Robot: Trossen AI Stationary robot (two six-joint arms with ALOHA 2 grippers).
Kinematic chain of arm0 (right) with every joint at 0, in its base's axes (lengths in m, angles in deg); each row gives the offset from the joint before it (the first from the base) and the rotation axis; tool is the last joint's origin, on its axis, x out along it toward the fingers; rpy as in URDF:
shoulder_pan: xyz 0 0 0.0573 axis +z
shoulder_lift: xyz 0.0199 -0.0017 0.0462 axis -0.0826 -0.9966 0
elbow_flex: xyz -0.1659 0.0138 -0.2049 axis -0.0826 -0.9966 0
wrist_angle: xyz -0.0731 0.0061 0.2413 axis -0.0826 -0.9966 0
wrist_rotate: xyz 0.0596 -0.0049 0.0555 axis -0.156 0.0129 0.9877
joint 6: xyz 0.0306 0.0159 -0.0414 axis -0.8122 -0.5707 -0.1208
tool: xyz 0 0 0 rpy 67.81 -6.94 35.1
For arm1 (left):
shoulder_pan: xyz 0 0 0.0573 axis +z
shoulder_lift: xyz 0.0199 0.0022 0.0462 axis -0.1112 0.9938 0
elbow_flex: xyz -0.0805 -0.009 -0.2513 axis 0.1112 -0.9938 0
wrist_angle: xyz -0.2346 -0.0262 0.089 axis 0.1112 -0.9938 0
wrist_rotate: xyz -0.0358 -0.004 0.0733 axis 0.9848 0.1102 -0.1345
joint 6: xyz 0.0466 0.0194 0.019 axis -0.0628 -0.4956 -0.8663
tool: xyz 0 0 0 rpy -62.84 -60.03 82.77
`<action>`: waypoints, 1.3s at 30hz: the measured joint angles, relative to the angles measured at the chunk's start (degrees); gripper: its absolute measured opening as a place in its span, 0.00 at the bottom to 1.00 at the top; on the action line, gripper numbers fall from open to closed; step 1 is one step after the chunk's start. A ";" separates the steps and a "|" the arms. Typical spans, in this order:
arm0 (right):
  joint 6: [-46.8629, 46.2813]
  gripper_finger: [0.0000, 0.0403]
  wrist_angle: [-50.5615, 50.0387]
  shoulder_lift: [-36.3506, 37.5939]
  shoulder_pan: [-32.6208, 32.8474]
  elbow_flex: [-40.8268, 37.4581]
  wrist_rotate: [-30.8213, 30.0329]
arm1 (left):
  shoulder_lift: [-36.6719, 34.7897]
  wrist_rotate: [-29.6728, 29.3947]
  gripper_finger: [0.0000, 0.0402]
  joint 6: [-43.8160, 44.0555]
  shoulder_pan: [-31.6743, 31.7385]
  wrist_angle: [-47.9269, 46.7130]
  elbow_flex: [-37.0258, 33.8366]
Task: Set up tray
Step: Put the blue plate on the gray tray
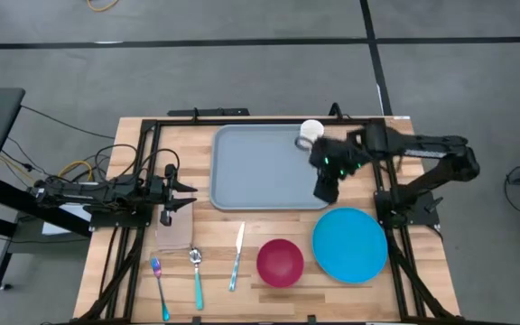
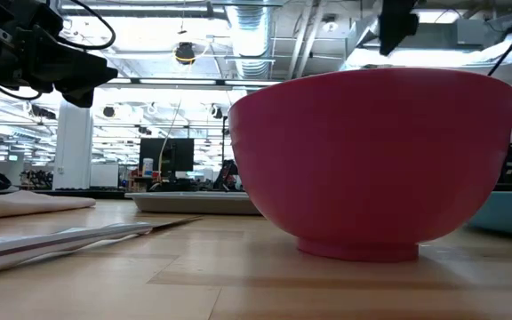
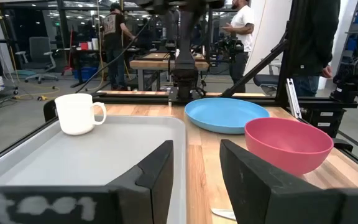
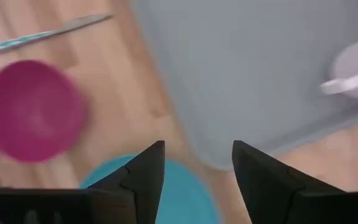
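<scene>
The grey-blue tray [image 1: 264, 171] lies flat in the middle of the table, toward the far edge. A white mug [image 1: 311, 133] stands upright in its far right corner and also shows in the left wrist view [image 3: 78, 113]. My right gripper [image 1: 325, 190] hangs open above the tray's near right corner [image 4: 229, 155], pointing down and touching nothing. My left gripper [image 1: 189, 191] is open and level just left of the tray [image 3: 104, 155], above a folded napkin [image 1: 174, 227].
Near the table's near edge lie a fork [image 1: 159, 285], a spoon [image 1: 196, 276] and a knife [image 1: 236, 256]. A pink bowl [image 1: 280, 262] and a round blue plate [image 1: 350, 244] stand to their right. People stand in the room beyond [image 3: 241, 31].
</scene>
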 joint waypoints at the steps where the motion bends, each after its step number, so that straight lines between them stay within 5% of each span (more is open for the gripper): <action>1: -2.51 0.44 0.00 -0.05 2.46 -0.12 -0.02 | -0.02 0.00 0.30 -0.02 0.02 0.00 0.01; 9: -20.39 0.42 0.91 -2.27 20.96 -5.42 -0.04 | -0.02 0.00 0.30 0.00 0.00 0.00 0.01; 17: -38.50 0.41 9.09 -8.17 32.56 -9.87 -0.26 | -0.02 0.00 0.30 0.00 0.01 0.02 -0.01; 30: -51.53 0.40 18.72 -25.35 34.62 -9.90 3.06 | -0.02 0.00 0.30 -0.01 0.02 0.02 -0.01; 39: -51.72 0.38 20.67 -28.40 33.32 -9.77 1.95 | -0.02 0.00 0.30 -0.01 0.00 0.04 0.00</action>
